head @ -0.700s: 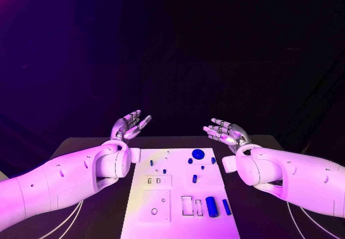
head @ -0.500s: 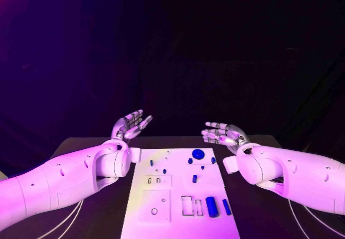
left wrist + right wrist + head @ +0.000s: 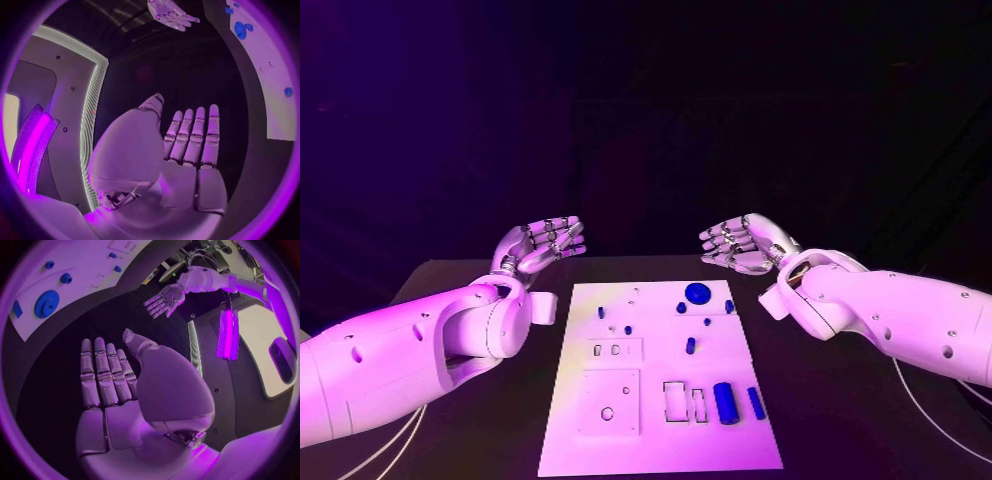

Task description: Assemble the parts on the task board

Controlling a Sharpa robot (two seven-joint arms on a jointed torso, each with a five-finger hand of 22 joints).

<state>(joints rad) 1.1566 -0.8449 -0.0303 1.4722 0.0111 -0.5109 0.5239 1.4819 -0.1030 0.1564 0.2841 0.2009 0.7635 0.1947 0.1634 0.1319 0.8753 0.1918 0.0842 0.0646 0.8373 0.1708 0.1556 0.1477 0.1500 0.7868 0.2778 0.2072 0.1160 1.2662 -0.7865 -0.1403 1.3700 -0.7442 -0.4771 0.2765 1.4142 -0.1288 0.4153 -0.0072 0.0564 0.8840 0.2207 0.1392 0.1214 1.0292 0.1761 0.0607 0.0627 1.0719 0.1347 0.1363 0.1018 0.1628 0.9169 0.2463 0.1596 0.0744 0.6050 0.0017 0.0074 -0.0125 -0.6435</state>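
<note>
The white task board (image 3: pixel 661 440) lies in the middle of the black table. On it are a round blue disc (image 3: pixel 698 292), a thick blue cylinder (image 3: pixel 724 400), a slimmer blue bar (image 3: pixel 756 402) and several small blue pieces such as a peg (image 3: pixel 689 345). My left hand (image 3: pixel 542 243) hovers past the board's far left corner, empty, fingers straight and side by side (image 3: pixel 194 135). My right hand (image 3: pixel 744 243) hovers past the far right corner, also empty, fingers extended (image 3: pixel 103 372). Each wrist view catches the other hand: the right hand (image 3: pixel 172 12) and the left hand (image 3: pixel 161 301).
The board (image 3: pixel 265 85) and its blue disc (image 3: pixel 240 30) appear beside my left hand; the board (image 3: pixel 81 260) and disc (image 3: pixel 47 302) appear beyond my right hand. Black tabletop (image 3: pixel 488 420) borders the board on both sides. Pale cables (image 3: pixel 387 445) run along the table by my left arm.
Both hands have turned at the wrist and moved slightly left. The head view has shifted a little. The parts lie as before.
</note>
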